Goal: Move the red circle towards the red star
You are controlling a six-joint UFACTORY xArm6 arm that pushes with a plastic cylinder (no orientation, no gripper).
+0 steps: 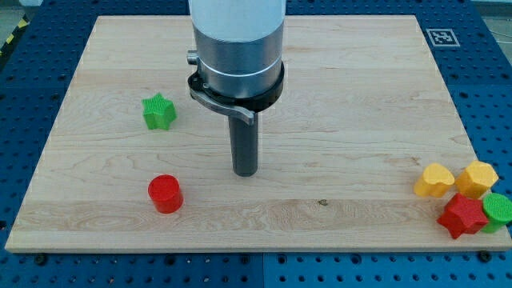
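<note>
The red circle (166,194) is a short red cylinder lying on the wooden board (344,96) at the view's lower left. The red star (462,215) lies at the board's lower right corner, in a cluster of blocks. My tip (245,172) is the lower end of a dark rod near the board's middle. It stands to the right of the red circle and slightly above it in the view, apart from it by about a hundred pixels. The red star is far to the tip's right.
A green star (158,112) lies at the left, above the red circle. Beside the red star are a yellow heart (434,180), a yellow hexagon (478,178) and a green block (498,210) at the board's right edge. The arm's grey body (238,48) rises above the rod.
</note>
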